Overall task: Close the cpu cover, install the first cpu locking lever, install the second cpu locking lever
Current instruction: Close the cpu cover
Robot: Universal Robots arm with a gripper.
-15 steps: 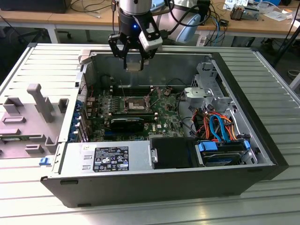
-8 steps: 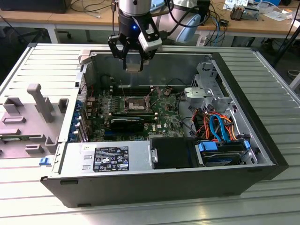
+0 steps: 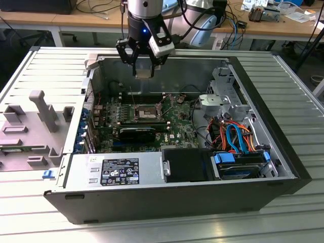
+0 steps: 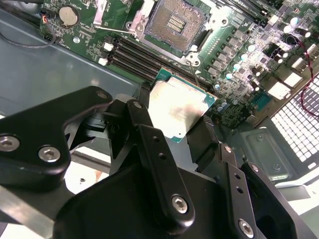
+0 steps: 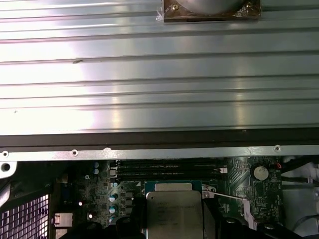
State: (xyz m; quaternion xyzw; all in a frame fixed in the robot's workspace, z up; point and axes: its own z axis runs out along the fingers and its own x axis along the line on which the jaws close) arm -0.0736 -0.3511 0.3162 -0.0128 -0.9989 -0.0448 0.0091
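My gripper (image 3: 144, 70) hangs over the back wall of the open computer case, shut on a square silver processor chip (image 4: 180, 110) with a green rim. The chip (image 5: 174, 215) sits between the black fingers (image 4: 149, 144) in both wrist views. Below, on the green board (image 3: 177, 126), the socket (image 4: 174, 22) lies uncovered with its contact field showing. The silvery cpu cover (image 3: 144, 112) is at the socket; I cannot tell how far it is raised. Two thin wire locking levers (image 4: 198, 74) (image 3: 130, 95) stand loose beside the socket.
A grey power-supply box (image 3: 116, 171) and a black oblong block (image 3: 136, 133) lie toward the front of the case. Orange and blue cables (image 3: 234, 135) and a drive cage (image 3: 243, 164) fill the exterior view's right. Memory slots (image 4: 132, 57) run beside the socket. Grey fixtures (image 3: 43, 109) stand on the ribbed table.
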